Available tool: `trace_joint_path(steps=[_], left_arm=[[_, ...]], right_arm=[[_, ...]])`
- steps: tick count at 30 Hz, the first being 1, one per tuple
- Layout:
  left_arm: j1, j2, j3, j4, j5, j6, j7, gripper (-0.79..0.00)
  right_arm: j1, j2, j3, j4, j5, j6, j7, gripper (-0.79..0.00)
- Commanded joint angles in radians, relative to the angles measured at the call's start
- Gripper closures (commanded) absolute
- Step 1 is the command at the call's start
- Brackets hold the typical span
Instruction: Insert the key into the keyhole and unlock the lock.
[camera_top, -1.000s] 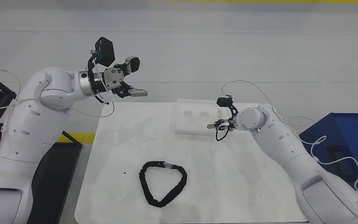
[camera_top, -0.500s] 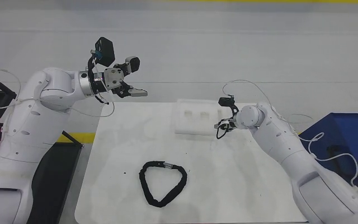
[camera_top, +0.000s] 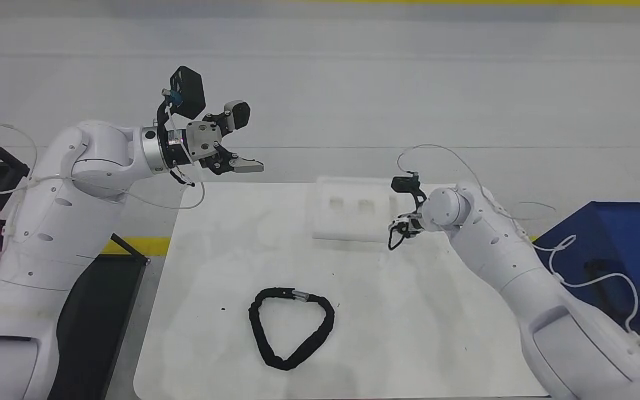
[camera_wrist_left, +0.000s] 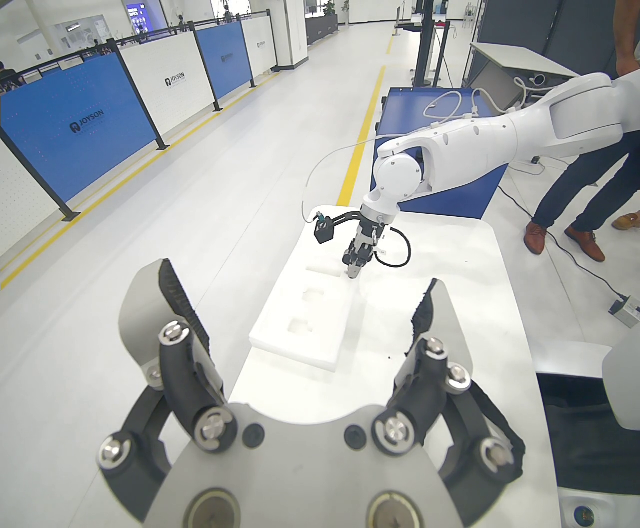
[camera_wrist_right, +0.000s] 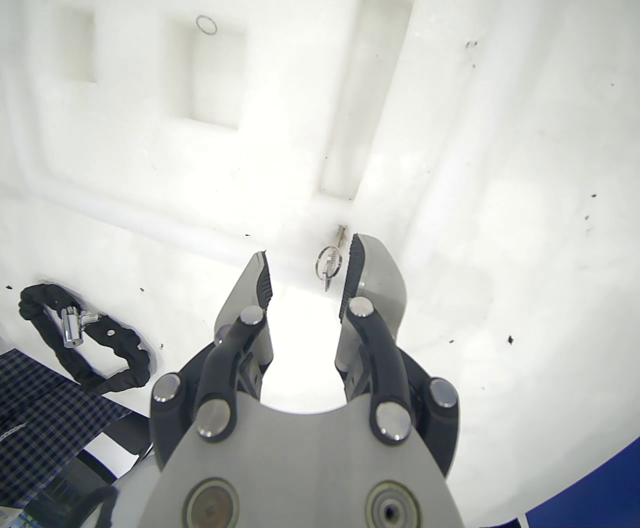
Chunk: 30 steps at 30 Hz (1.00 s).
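Overhead top view down on the table (camera_top: 200, 330); left wrist distant, right wrist close above the shared foam tray (camera_top: 330, 226).

Both arms are glossy white, made of rounded shells with ball-like joints; the left arm (camera_top: 95, 160) and the right arm (camera_top: 500, 250) look alike. A thin white cable (camera_wrist_left: 345, 147) trails off the right arm, and a black cable (camera_wrist_left: 409, 250) loops at its wrist beside a small black camera box (camera_wrist_left: 322, 233). The left gripper (camera_wrist_left: 298, 275) and right gripper (camera_wrist_right: 311, 247) have grey metal fingers (camera_wrist_left: 150, 310), black ribbed pads (camera_wrist_right: 350, 272), curved black links (camera_wrist_right: 380, 350) and round silver screws (camera_wrist_right: 362, 306).
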Motion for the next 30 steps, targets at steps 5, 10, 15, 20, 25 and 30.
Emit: trace_joint_path(steps=[5, 10, 15, 20, 25, 30], left_arm=[[0.0, 0.0, 0.0, 0.0, 0.0, 0.0, 0.0, -0.785], [0.0, 0.0, 0.0, 0.0, 0.0, 0.0, 0.0, -0.785], [0.0, 0.0, 0.0, 0.0, 0.0, 0.0, 0.0, -0.785], [0.0, 0.0, 0.0, 0.0, 0.0, 0.0, 0.0, -0.785], [0.0, 0.0, 0.0, 0.0, 0.0, 0.0, 0.0, -0.785], [0.0, 0.0, 0.0, 0.0, 0.0, 0.0, 0.0, -0.785]], right_arm=[[-0.007, -0.005, 0.008, 0.007, -0.002, 0.004, -0.016, -0.222], [-0.007, -0.013, 0.004, 0.01, -0.019, 0.016, -0.018, -0.148], [-0.003, -0.02, 0.003, 0.02, -0.027, 0.021, -0.009, -0.142], [0.0, -0.028, 0.004, 0.034, -0.032, 0.025, -0.009, -0.135], [0.006, -0.038, 0.003, 0.047, -0.036, 0.031, -0.007, -0.009], [0.013, -0.047, 0.0, 0.06, -0.049, 0.037, -0.008, 0.0]])
